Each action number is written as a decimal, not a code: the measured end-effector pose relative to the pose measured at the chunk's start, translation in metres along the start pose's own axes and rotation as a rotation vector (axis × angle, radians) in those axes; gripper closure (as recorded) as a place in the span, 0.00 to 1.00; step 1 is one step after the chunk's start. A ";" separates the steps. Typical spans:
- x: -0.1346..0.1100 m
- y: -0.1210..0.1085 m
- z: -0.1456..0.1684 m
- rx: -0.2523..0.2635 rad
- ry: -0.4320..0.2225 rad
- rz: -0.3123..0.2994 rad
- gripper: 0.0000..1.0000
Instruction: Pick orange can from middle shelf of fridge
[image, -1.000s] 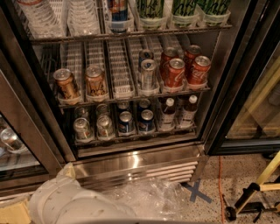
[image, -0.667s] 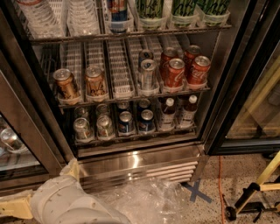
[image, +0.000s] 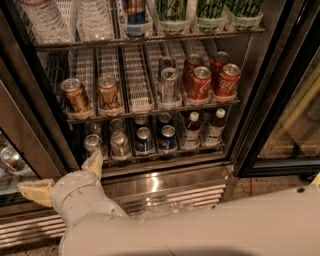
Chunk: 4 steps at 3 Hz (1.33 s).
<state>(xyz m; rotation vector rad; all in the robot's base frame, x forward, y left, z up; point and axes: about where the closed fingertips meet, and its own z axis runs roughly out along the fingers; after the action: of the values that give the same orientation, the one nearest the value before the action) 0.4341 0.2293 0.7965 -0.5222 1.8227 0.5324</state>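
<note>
The orange can (image: 75, 95) stands upright at the left front of the middle shelf (image: 150, 113), the surface that carries it, inside the fridge (image: 252, 100). Since a second ago the tool (image: 59, 171) has moved from the near-left edge toward the opening. Its two tan fingers (image: 95, 162) are spread apart and hold nothing, well below the can, about level with the lower shelf. The reach looks begun, the grasp not yet. Just right of the target sits a paler orange can (image: 109, 92), close enough to be bumped. A silver can (image: 169, 82) and red Coca-Cola cans (image: 201, 82) stand farther right. The left door post (image: 47, 130) crowds the approach.
</note>
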 end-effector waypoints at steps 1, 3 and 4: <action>-0.018 -0.035 0.024 0.035 -0.086 0.071 0.00; -0.026 -0.026 0.025 -0.004 -0.124 0.028 0.00; -0.032 -0.034 0.039 0.024 -0.151 0.021 0.00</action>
<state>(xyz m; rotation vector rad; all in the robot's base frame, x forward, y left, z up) 0.4925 0.2279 0.8120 -0.4357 1.6898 0.5493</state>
